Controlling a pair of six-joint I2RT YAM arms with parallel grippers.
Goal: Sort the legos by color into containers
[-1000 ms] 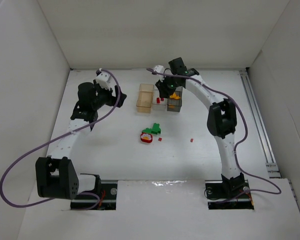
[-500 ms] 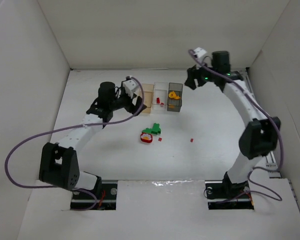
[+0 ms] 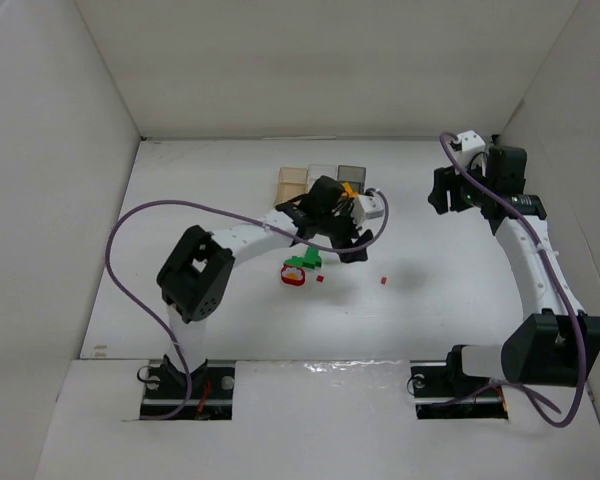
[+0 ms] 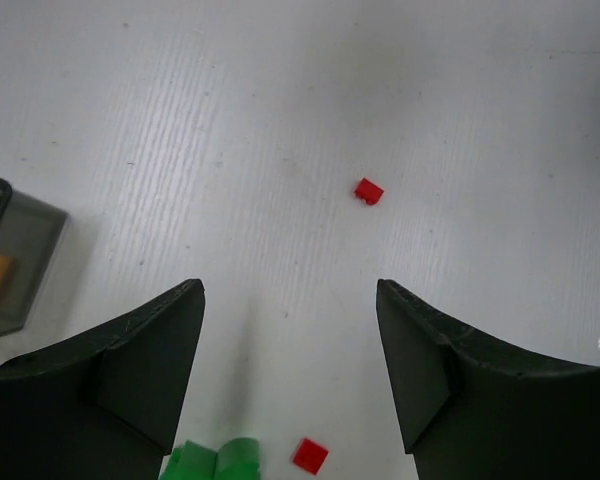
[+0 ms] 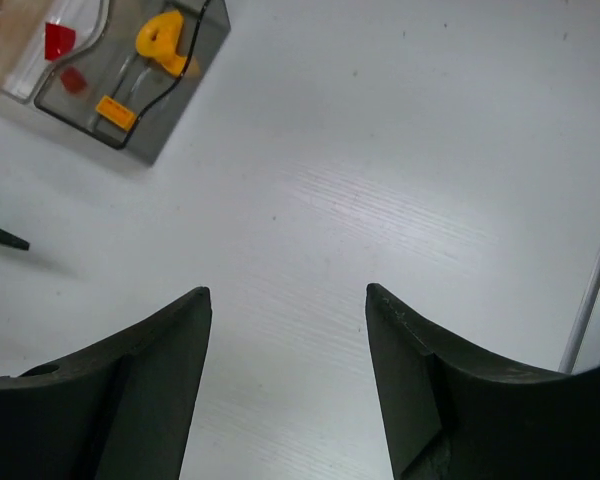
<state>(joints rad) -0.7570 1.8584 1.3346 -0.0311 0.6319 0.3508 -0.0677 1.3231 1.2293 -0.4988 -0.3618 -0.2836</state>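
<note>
Loose legos lie mid-table: a green piece [image 3: 305,260], a red ring [image 3: 294,276] and two tiny red bricks [image 3: 320,279] [image 3: 383,281]. My left gripper [image 3: 352,250] hovers open just right of the green piece. In the left wrist view the gripper [image 4: 290,300] is empty, with one red brick [image 4: 368,190] ahead, another [image 4: 309,455] and the green piece [image 4: 215,462] near its base. The containers stand at the back: amber [image 3: 292,180], clear [image 3: 322,171], dark grey [image 3: 351,172]. My right gripper [image 3: 440,190] is open and empty [image 5: 288,295], right of them.
The dark grey container [image 5: 140,75] holds a yellow curved piece [image 5: 165,40] and an orange brick [image 5: 115,112]. Red pieces [image 5: 58,40] lie in the clear container. White walls enclose the table, and a metal rail [image 3: 515,230] runs along its right side.
My left arm swung from the back left across to the loose legos at centre. My right arm drew back from the containers to the right, its jaws now wider.
</note>
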